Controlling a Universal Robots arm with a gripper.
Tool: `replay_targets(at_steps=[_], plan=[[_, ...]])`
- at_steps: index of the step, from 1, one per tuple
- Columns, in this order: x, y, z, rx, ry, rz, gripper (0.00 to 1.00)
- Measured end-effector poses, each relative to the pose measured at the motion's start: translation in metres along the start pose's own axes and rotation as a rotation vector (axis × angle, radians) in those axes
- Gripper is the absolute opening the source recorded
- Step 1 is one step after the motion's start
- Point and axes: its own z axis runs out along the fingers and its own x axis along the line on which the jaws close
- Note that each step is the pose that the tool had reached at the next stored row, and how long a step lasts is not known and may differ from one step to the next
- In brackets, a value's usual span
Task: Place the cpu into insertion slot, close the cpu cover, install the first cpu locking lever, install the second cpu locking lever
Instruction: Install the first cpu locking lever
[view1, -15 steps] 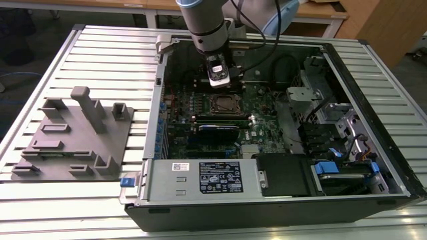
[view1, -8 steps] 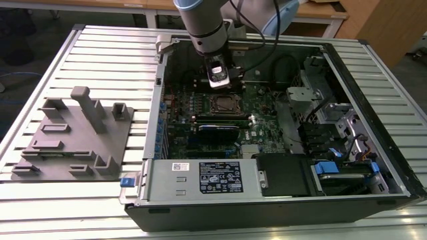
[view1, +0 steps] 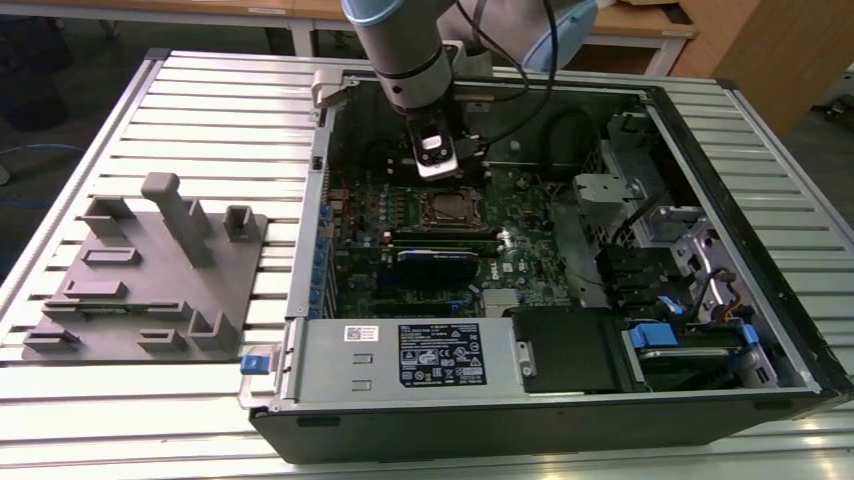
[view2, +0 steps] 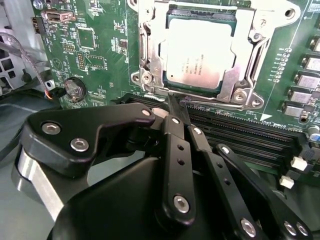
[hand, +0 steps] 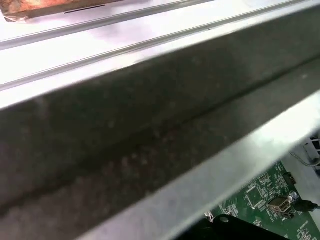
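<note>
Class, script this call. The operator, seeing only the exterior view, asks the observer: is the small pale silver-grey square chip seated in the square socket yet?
Observer: Yes. In the second wrist view the pale silver-grey square cpu lies flat in the silver-rimmed square insertion slot.
Operator: And the cover?
Observer: The thin silvery cut-out cpu cover lies down around it.
Operator: The gripper?
Observer: The black gripper is shut, its tip at the slot's edge.

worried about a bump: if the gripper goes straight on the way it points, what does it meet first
Probably the near rim of the cpu cover, right ahead of the gripper; the cpu lies beyond. Depth is unclear.
</note>
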Motion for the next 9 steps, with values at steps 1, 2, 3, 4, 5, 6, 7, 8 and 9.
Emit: replay_targets(at_steps=[1,2,3,4,5,6,7,8,9], plan=[[0.0001,-0.0001,0.0002,0.0007,-0.0021,-0.001,0.11],[0.0002,-0.0001,0.0005,0.0011,-0.0043,-0.001,0.11],[0.0004,-0.0003,0.0008,0.0013,-0.0065,-0.002,0.11],[0.0007,-0.0006,0.0014,0.0008,-0.0083,-0.002,0.11],[0.0011,-0.0009,0.0022,0.0002,-0.01,-0.003,0.11],[0.0013,-0.0012,0.0029,-0.0005,-0.0113,-0.003,0.11],[0.0015,-0.0013,0.0033,-0.0012,-0.0125,-0.003,0.11],[0.0015,-0.0013,0.0037,-0.0019,-0.0133,-0.003,0.11],[0.0016,-0.0013,0.0039,-0.0023,-0.0137,-0.003,0.11]])
